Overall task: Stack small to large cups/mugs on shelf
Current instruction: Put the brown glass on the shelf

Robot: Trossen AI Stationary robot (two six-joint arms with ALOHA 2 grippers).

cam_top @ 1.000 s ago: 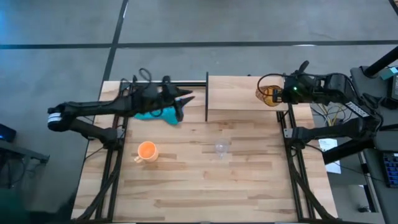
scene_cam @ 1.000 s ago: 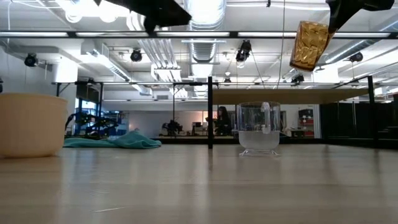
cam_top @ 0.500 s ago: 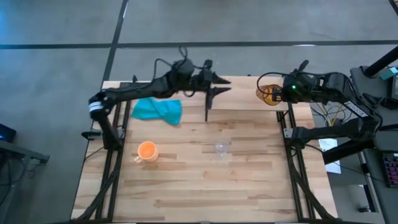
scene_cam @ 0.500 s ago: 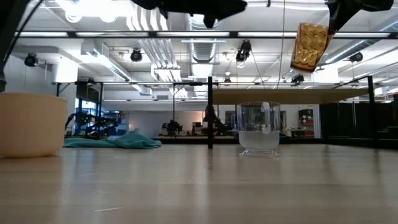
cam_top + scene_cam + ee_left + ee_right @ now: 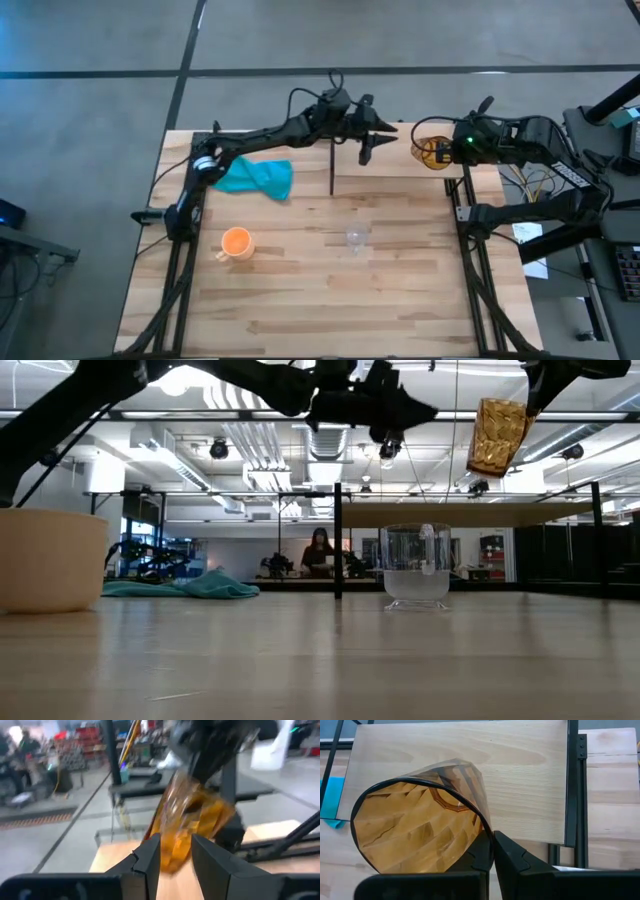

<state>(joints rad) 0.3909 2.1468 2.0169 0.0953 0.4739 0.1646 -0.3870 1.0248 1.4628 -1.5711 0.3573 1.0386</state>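
Above shelf [image 5: 385, 150]: right tool [image 5: 492, 851] clenching brown cup [image 5: 432, 146]; left tool [image 5: 372, 135] outstretched, parted.

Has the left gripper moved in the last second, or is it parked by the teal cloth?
Yes. In the high view the left gripper has swung from beside the teal cloth, past the shelf's black post, to over the shelf, toward the amber cup in the right gripper.

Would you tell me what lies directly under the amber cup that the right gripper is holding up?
Under the amber cup, pinched at its rim by the right gripper, lies the bare shelf board. The cup's body hides the patch of board straight below it.
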